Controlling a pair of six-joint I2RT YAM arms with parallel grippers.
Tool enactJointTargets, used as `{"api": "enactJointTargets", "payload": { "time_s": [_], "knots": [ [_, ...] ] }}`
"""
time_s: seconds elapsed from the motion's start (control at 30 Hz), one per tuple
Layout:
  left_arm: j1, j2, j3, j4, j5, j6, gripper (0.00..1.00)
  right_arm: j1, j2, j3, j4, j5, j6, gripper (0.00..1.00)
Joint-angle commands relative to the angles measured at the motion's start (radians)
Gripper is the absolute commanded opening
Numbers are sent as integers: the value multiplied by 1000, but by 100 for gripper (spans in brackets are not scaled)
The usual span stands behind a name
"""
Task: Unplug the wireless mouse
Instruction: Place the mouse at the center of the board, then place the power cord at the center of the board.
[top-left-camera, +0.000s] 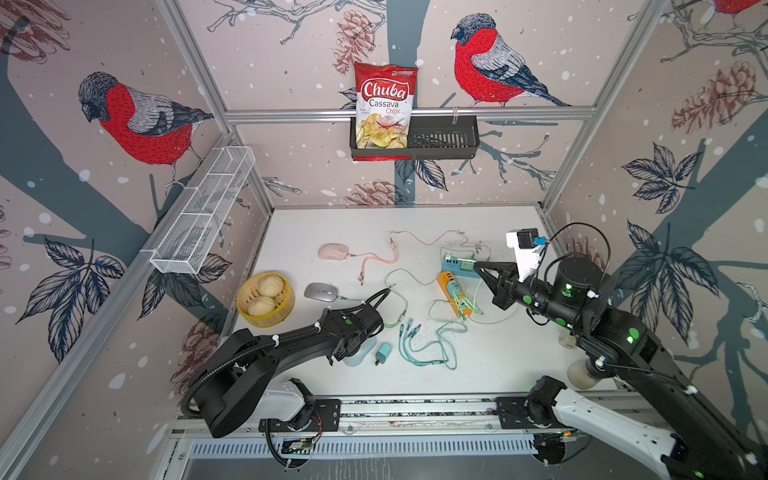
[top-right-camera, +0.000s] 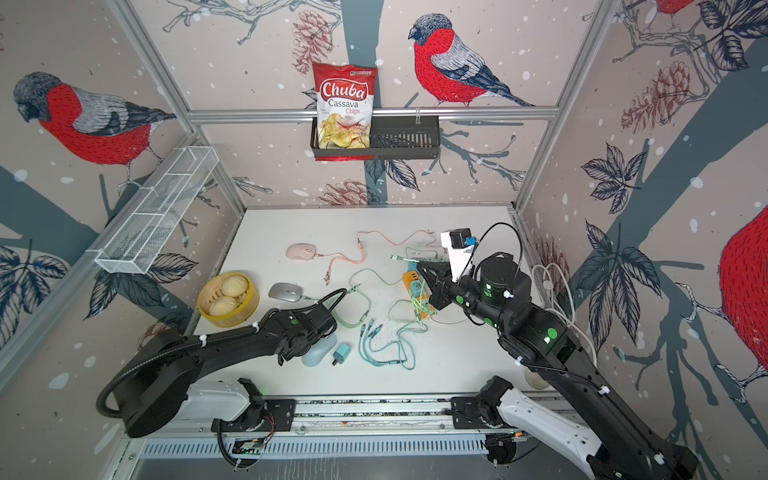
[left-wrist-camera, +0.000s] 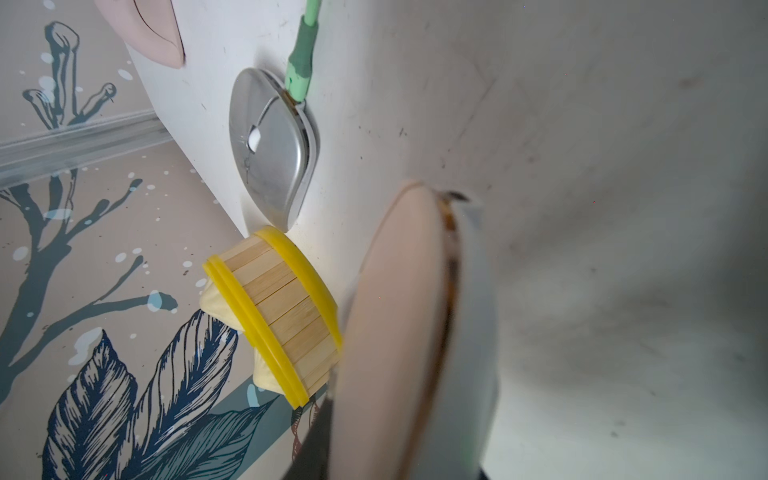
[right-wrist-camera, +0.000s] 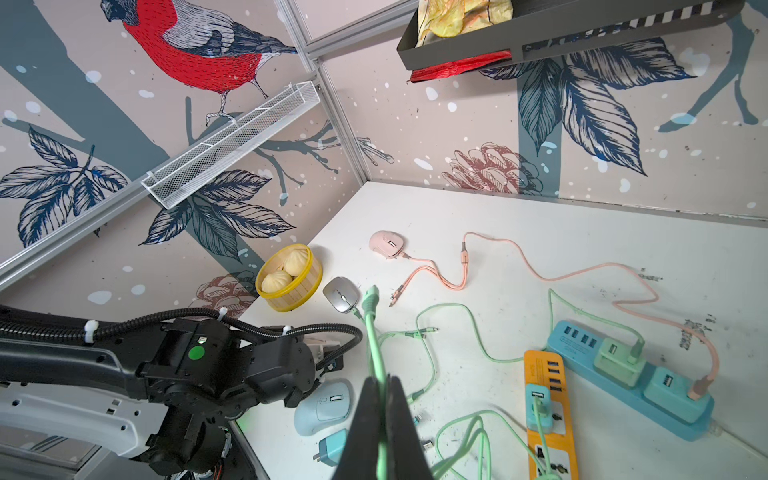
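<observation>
Right wrist: tool (right-wrist-camera: 382, 380) pinches green cable (right-wrist-camera: 370, 303) (seemingly).

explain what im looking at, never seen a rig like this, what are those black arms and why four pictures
Two robot arms work at a white table. Two pictures look down from overhead; two come from cameras on the wrists. Lying there: pink mouse, silver mouse, pale blue mouse, a steamer of buns, a blue power strip, an orange power strip. The right gripper is shut on a green cable, its plug free. The left gripper sits at the pale blue mouse; whether it grips it isn't clear.
</observation>
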Motion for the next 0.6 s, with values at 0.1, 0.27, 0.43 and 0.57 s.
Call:
{"api": "enactJointTargets", "payload": {
  "time_s": [0.1, 0.27, 0.43, 0.57],
  "knots": [
    [11, 106, 24, 26, 33, -37, 1, 0, -5, -6, 56, -43, -12, 0],
    [11, 156, 31, 21, 64, -41, 14, -1, -1, 8, 44, -38, -43, 0],
    [11, 169, 38, 0, 111, -37, 44, -1, 12, 4, 43, -31, -63, 0],
    [10, 153, 39, -9, 128, -34, 68, -3, 15, -10, 51, -16, -70, 0]
  ]
}}
